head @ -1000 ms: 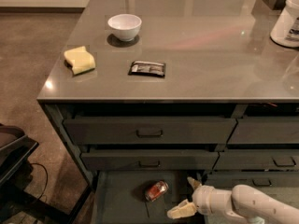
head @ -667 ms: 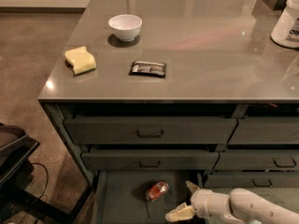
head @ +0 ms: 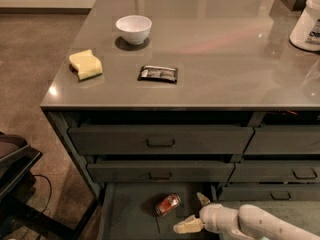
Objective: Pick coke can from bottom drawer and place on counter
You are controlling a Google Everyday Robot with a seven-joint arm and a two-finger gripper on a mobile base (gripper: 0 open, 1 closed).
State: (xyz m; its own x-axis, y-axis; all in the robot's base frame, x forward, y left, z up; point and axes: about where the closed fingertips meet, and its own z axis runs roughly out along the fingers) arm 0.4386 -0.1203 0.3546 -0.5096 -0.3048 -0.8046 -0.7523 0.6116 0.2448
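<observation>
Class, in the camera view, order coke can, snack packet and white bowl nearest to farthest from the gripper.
The gripper reaches into the bottom drawer, jaws open.
1. coke can: beside it, drawer floor
2. snack packet: counter front
3. white bowl: counter, farther back

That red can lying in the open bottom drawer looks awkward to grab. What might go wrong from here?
1. The coke can lies on its side in the bottom drawer; the gripper, beside it with jaws open, may nudge it so it rolls away.
2. Lifting out, the can might catch the drawer above, which sits close overhead.
3. The counter already holds a bowl, sponge and packet near the front; a careless placement might knock one.
</observation>
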